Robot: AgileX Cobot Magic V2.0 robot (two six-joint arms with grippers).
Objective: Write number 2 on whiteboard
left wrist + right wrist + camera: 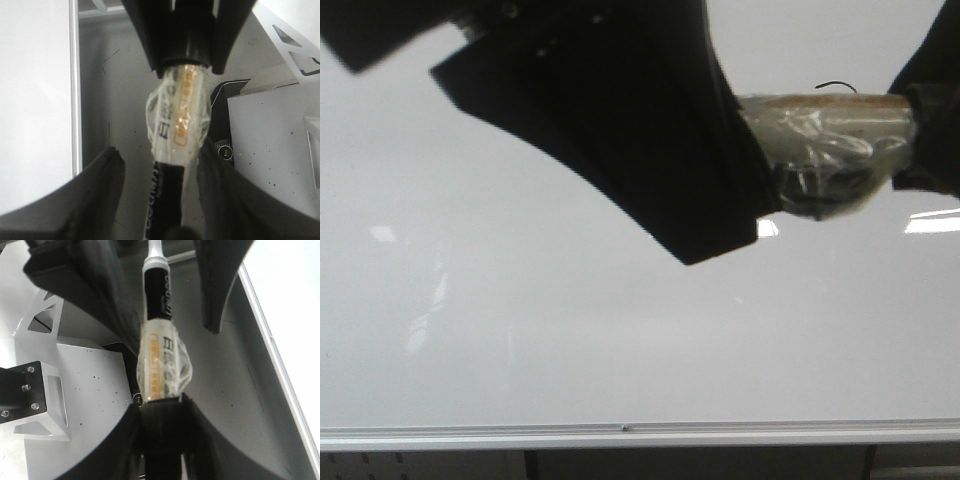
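The whiteboard fills the front view, its silver rail along the bottom. A marker with a black body and clear tape round its middle lies level in front of the board, between my two grippers. My right gripper is shut on the marker's black end. My left gripper stands open, its fingers on either side of the marker body with gaps. Just above the marker a short curved black stroke shows on the board. I cannot tell whether it belongs to the number 2.
Bright rectangular light reflections lie on the board. In the wrist views a speckled white surface with a cut-out metal bracket sits below the arms, beside the board's edge.
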